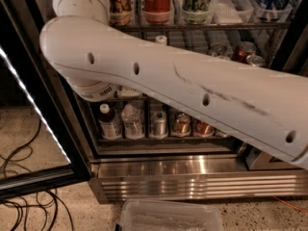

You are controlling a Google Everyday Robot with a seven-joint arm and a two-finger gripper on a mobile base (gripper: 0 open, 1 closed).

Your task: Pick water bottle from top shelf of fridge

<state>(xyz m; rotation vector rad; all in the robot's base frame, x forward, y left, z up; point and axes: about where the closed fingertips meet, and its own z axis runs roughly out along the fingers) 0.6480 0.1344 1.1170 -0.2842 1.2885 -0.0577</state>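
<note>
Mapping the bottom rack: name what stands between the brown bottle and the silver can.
A crinkled clear bottle stands there, as the camera view shows. The gripper is out of view; the arm leaves the picture at the top left.

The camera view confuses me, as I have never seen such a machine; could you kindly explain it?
One camera, mounted I cannot tell where, looks into an open drinks fridge. The thick white tube crossing the picture is the robot's arm, which bends at a joint upper left and leaves the picture at the top edge. Its end effector, the two-finger grasping part, is not in view, so what it holds cannot be seen. The top shelf carries tall cans, one a cola can; the bottom rack holds short cans and a dark bottle. A clear water bottle shows there too. A clear plastic tub lies on the floor.
</note>
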